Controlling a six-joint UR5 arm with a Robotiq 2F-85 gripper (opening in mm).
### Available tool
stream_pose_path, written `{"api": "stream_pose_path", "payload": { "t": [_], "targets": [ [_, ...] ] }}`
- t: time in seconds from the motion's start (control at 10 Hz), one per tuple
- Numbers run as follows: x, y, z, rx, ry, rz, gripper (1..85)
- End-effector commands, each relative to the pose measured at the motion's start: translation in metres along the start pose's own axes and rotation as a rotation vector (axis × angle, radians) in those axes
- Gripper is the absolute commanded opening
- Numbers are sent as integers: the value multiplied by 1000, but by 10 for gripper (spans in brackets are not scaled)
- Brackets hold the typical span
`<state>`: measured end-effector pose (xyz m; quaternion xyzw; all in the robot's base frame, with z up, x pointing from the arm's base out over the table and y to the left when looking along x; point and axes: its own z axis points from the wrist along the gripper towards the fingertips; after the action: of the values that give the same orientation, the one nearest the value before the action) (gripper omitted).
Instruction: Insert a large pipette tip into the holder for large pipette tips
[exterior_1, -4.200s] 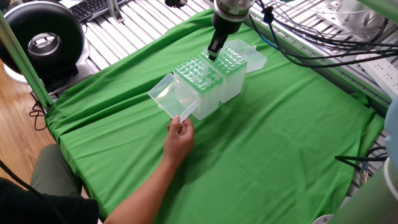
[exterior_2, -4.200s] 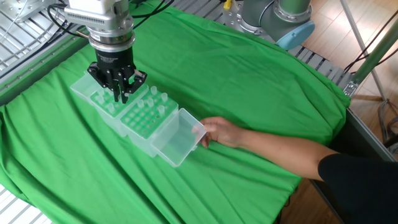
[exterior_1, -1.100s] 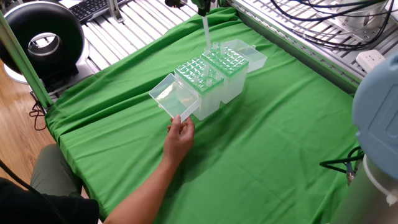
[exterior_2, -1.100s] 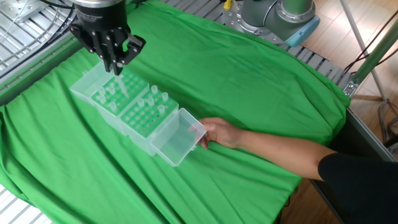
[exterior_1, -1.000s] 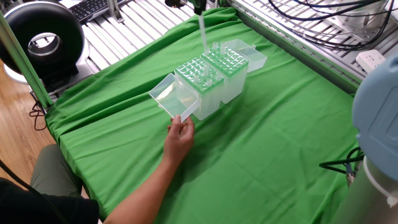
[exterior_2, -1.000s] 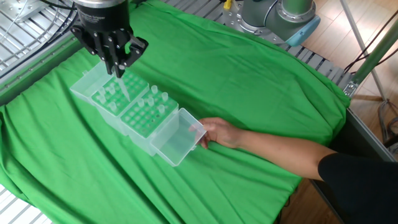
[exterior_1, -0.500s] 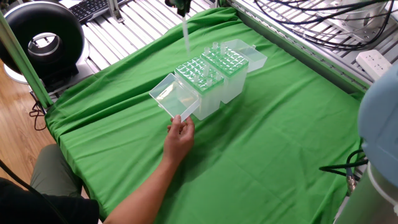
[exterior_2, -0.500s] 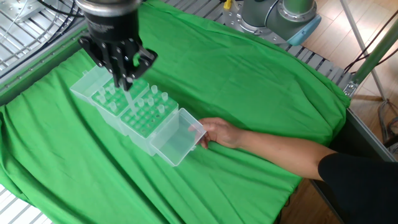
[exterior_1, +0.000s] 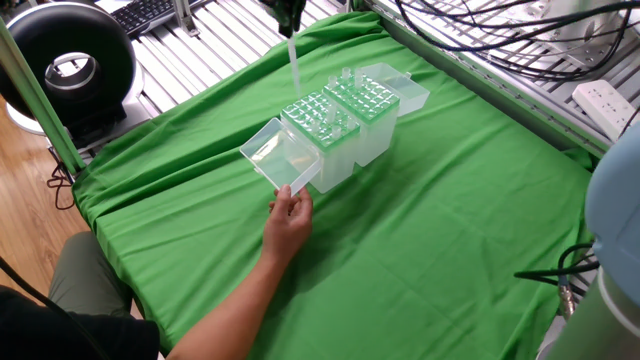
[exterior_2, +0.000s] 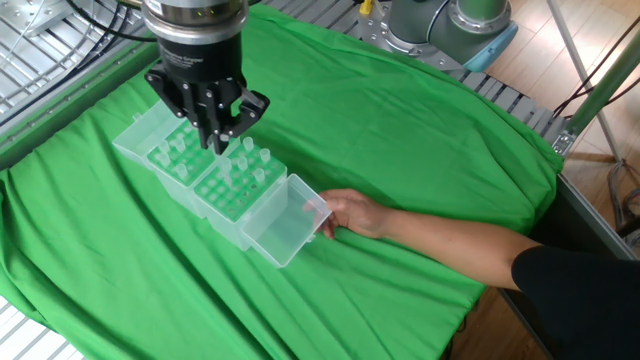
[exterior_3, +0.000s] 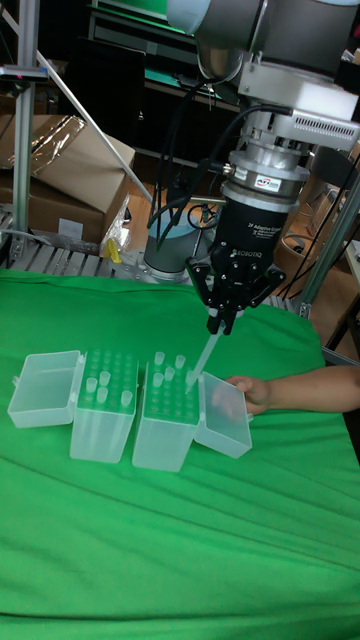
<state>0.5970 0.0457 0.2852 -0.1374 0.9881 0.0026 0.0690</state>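
My gripper (exterior_3: 222, 325) is shut on a long clear large pipette tip (exterior_3: 202, 362) that hangs point down. The point hovers just above the greenish grid top of the holder for large pipette tips (exterior_3: 165, 425), at its edge nearest the hand. In the other fixed view the gripper (exterior_2: 216, 140) stands over that holder (exterior_2: 235, 190). One fixed view shows only the gripper's lowest part (exterior_1: 290, 12) at the top edge, with the tip (exterior_1: 294, 65) above the holder (exterior_1: 318, 128). A few tips stand in the grid. The holder's clear lid (exterior_1: 272, 160) lies open.
A person's hand (exterior_1: 288, 220) holds the open lid, the arm reaching in from the table's near side. A second translucent grid-topped box (exterior_1: 372, 100) with its own open lid stands right against the holder. A green cloth (exterior_1: 430, 220) covers the table. A black fan (exterior_1: 65, 65) sits off the table.
The gripper has carried the tip sideways from above the second box to above the holder by the hand, and has risen. The hand and both boxes have stayed still.
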Motion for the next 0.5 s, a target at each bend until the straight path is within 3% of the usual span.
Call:
{"api": "stream_pose_path", "payload": {
  "t": [0.0, 0.4],
  "targets": [
    [14, 1, 2, -8, 21, 7, 40],
    [13, 3, 8, -24, 8, 18, 40]
  ]
}}
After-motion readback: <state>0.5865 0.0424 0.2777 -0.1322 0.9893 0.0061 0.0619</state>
